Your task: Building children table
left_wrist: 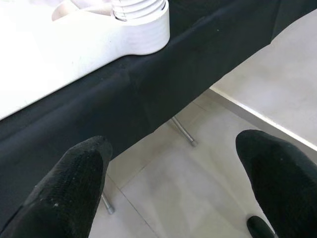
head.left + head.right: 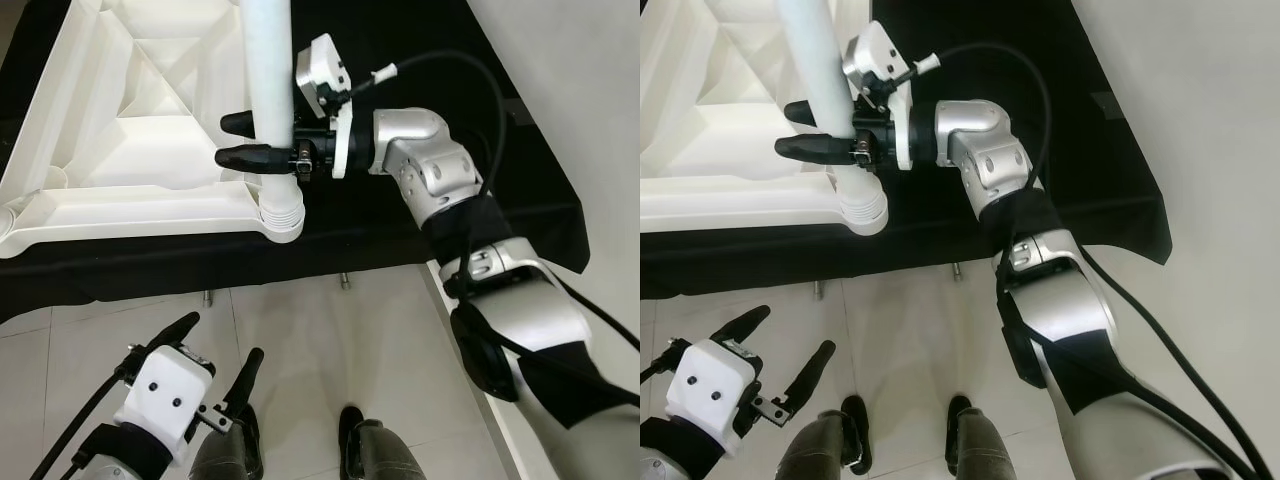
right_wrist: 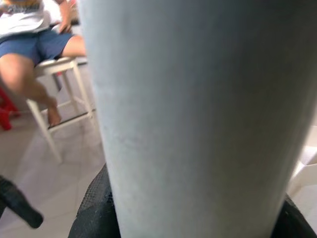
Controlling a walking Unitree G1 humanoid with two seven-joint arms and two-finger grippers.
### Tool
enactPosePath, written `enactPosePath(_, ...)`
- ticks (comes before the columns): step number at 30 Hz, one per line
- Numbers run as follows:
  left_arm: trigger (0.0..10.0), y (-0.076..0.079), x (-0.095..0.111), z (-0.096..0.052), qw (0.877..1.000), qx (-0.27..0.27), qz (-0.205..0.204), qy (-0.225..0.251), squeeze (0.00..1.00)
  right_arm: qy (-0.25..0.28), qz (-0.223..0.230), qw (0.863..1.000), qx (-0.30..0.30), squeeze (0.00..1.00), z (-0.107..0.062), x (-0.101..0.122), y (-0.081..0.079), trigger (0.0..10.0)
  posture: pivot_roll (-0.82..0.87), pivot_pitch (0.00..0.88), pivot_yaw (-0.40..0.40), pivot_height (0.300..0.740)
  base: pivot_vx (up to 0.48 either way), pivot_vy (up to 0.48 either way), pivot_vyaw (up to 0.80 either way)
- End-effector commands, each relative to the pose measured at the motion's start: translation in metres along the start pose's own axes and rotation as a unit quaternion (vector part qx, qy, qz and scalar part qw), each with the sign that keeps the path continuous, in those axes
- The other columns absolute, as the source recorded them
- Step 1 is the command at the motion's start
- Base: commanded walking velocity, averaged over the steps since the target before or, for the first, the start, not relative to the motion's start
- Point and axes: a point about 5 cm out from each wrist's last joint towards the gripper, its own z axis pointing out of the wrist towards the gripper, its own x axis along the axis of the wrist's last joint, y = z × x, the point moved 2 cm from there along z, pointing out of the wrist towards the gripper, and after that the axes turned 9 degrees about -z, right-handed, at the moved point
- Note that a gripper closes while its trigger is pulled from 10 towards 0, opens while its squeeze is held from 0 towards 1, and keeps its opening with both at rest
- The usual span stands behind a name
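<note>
Right wrist view: seated person (image 3: pixel 34 44), perhaps.

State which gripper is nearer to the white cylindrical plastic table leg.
Right. The right gripper is clamped around the white cylindrical plastic table leg; the left gripper hangs open low over the floor, well clear.

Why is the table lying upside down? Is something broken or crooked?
Nothing looks broken. The white tabletop lies underside up on the black cloth, so legs can go in. The right gripper is shut on a leg standing upright in the corner socket. The left gripper hangs open.
</note>
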Motion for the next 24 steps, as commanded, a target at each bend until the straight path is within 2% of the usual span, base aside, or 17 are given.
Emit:
enactPosePath(1,10.0,0.003,-0.002,-0.002,1.0,0.0,-0.003,-0.004,0.0,-0.037,0.067,0.995,0.059,0.0,0.005,-0.029,-0.016,10.0,0.03,0.432,-0.078,0.74,0.0,0.0,0.0)
enactPosePath(3,10.0,0.004,-0.002,-0.002,1.0,0.001,-0.002,-0.002,0.0,-0.011,0.065,0.994,0.084,0.0,0.007,-0.026,-0.02,10.0,0.02,0.432,-0.08,0.74,0.0,0.0,0.0)
enactPosePath(9,10.0,0.004,-0.002,-0.002,1.0,0.003,0.001,0.0,0.0,0.002,0.062,0.994,0.095,0.0,0.009,-0.029,-0.024,10.0,0.03,0.435,-0.081,0.74,0.0,0.0,0.0)
enactPosePath(14,10.0,0.004,-0.002,-0.003,1.0,0.004,0.003,0.0,0.0,0.01,0.07,0.995,0.069,0.0,0.013,-0.034,-0.023,10.0,0.03,0.436,-0.079,0.74,0.0,0.0,0.0)
enactPosePath(15,10.0,0.003,-0.002,-0.003,1.0,0.004,0.004,0.0,0.0,0.019,0.077,0.997,0.018,0.0,0.014,-0.036,-0.018,10.0,0.03,0.438,-0.074,0.74,0.0,0.0,0.0)
enactPosePath(16,10.0,0.003,-0.002,-0.003,1.0,0.004,0.004,0.0,0.0,0.021,0.078,0.997,-0.002,0.0,0.014,-0.037,-0.016,10.0,0.03,0.438,-0.074,0.74,0.0,0.0,0.0)
enactPosePath(19,10.0,0.004,-0.002,-0.003,1.0,0.004,0.004,-0.001,0.0,0.022,0.078,0.997,-0.017,0.0,0.014,-0.038,-0.015,10.0,0.03,0.438,-0.074,0.74,0.0,0.0,0.0)
enactPosePath(20,10.0,0.003,-0.002,-0.003,1.0,0.003,0.004,-0.001,0.0,0.014,0.073,0.996,-0.044,0.0,0.013,-0.042,-0.013,10.0,0.02,0.438,-0.071,0.74,0.0,0.0,0.0)
enactPosePath(22,10.0,0.003,-0.003,-0.003,1.0,0.002,0.004,-0.001,0.0,-0.009,0.063,0.991,-0.116,0.0,0.009,-0.051,-0.007,10.0,0.02,0.436,-0.072,0.74,0.0,0.0,0.0)
enactPosePath(23,10.0,0.003,-0.003,-0.003,1.0,0.002,0.004,-0.001,0.0,-0.009,0.063,0.991,-0.116,0.0,0.009,-0.051,-0.007,10.0,0.02,0.436,-0.072,0.74,0.0,0.0,0.0)
enactPosePath(24,10.0,0.003,-0.003,-0.002,1.0,0.002,0.005,-0.001,0.0,-0.026,0.064,0.984,-0.163,0.0,0.005,-0.059,-0.004,10.0,0.02,0.432,-0.069,0.74,0.0,0.0,0.0)
